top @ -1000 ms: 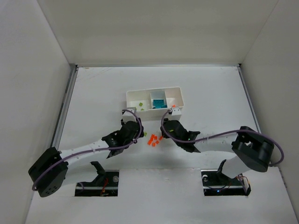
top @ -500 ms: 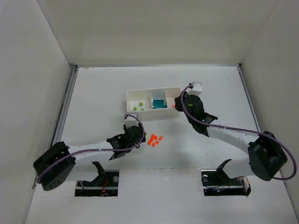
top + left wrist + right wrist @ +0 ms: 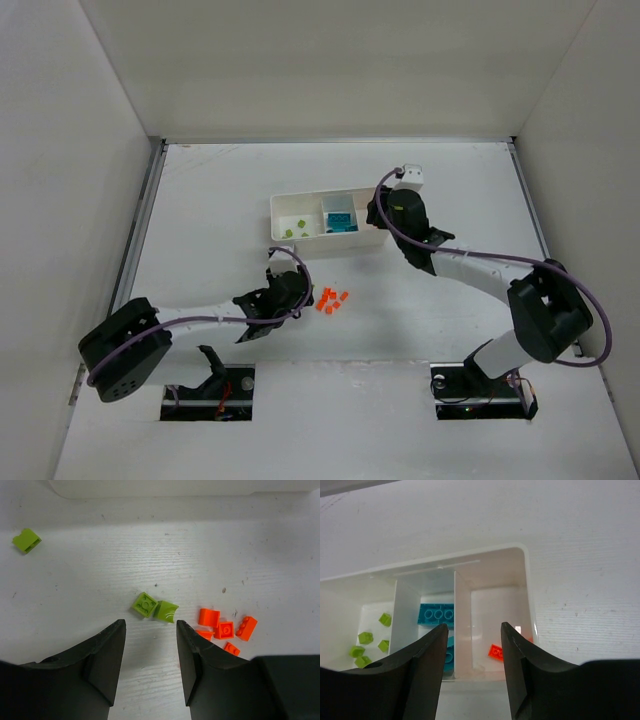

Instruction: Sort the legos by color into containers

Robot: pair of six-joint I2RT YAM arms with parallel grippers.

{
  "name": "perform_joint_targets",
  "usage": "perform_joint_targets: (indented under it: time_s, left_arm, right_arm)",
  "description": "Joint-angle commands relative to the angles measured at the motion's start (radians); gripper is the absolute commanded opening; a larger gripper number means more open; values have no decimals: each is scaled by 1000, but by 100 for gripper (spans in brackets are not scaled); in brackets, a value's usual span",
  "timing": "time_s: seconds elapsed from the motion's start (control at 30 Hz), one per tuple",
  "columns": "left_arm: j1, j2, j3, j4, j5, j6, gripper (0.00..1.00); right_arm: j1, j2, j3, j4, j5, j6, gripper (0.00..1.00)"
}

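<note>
The white tray (image 3: 322,244) lay open side up toward the far middle of the table (image 3: 470,200). Its long axis ran left to right, and its two thin inner walls crossed the short way. Its left compartment held several lime green bricks (image 3: 369,641). The middle one held teal bricks (image 3: 436,614), the clearest lying with its stud row along the tray's length. The right one held a single orange-red brick (image 3: 495,651). The right gripper (image 3: 472,627) hung above the tray over the wall between the middle and right compartments, its jaws parted fairly wide with nothing between them. In front of the tray, the left gripper (image 3: 150,629) was also spread and empty, low over the table just short of a touching pair of loose lime pieces (image 3: 155,607). A cluster of loose orange-red bricks (image 3: 225,629) lay just to their right. A lone lime brick (image 3: 26,539) sat well apart to the left, nearer the tray.
</note>
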Motion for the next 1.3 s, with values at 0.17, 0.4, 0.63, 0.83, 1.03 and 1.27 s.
perform_joint_targets:
  time_s: [0.17, 0.4, 0.63, 0.83, 1.03, 1.27]
  left_arm:
    - [4, 57, 7, 88, -18, -13, 42]
    - [-27, 119, 31, 117, 5, 19, 43]
    - [-28, 175, 56, 103, -12, 38, 46]
    - [-39, 228, 91, 68, -53, 47, 44]
    - [-62, 248, 103, 56, -58, 49, 31]
    - [-73, 169, 102, -24, -73, 49, 16]
  right_arm:
    - [90, -57, -44, 49, 35, 19, 52]
    - [144, -71, -95, 58, 66, 33, 52]
    - [150, -94, -115, 72, 69, 36, 52]
    - [148, -140, -146, 80, 69, 42, 52]
    - [151, -169, -172, 80, 70, 53, 52]
    - [151, -186, -186, 81, 79, 59, 52]
